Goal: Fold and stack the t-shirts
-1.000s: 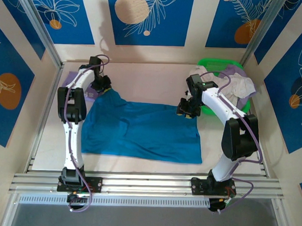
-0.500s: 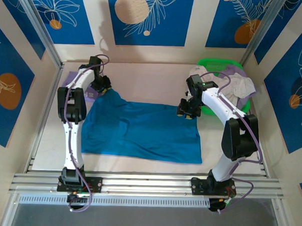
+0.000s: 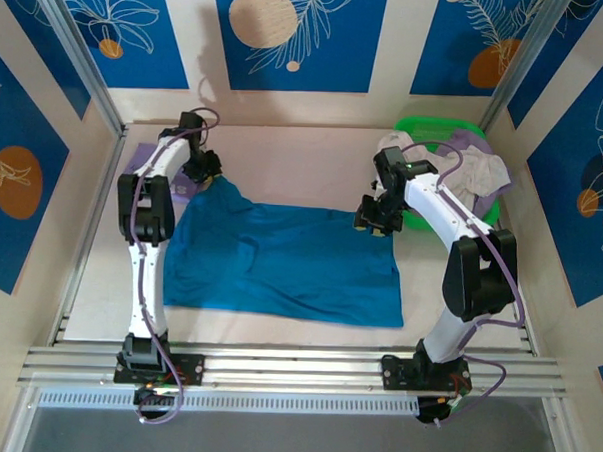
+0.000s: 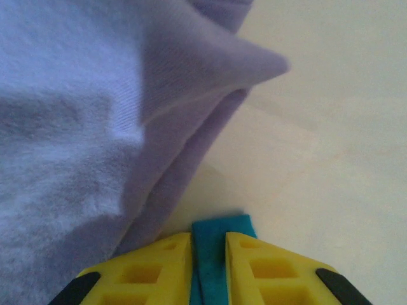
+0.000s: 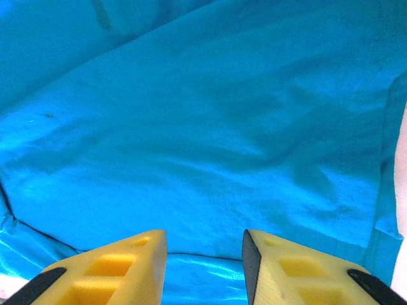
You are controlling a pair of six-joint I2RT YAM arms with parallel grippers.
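A plain teal-blue t-shirt [image 3: 280, 263] lies spread flat across the middle of the table. My left gripper [image 3: 208, 172] is at its far left corner, shut on a narrow strip of the teal cloth [image 4: 216, 244] between the yellow fingers [image 4: 159, 260]. Right beside it lies a folded lavender t-shirt [image 4: 89, 127], also visible under the left arm [image 3: 142, 163]. My right gripper [image 3: 374, 215] hovers low over the teal shirt's far right corner. Its jaws stand apart, with teal cloth [image 5: 210, 127] spread beneath them and nothing pinched.
A green plastic basket [image 3: 422, 124] stands at the back right with white and lilac t-shirts [image 3: 472, 169] spilling over its rim. Bare table [image 3: 294, 161] lies behind the teal shirt. Metal rails [image 3: 295, 366] run along the near edge.
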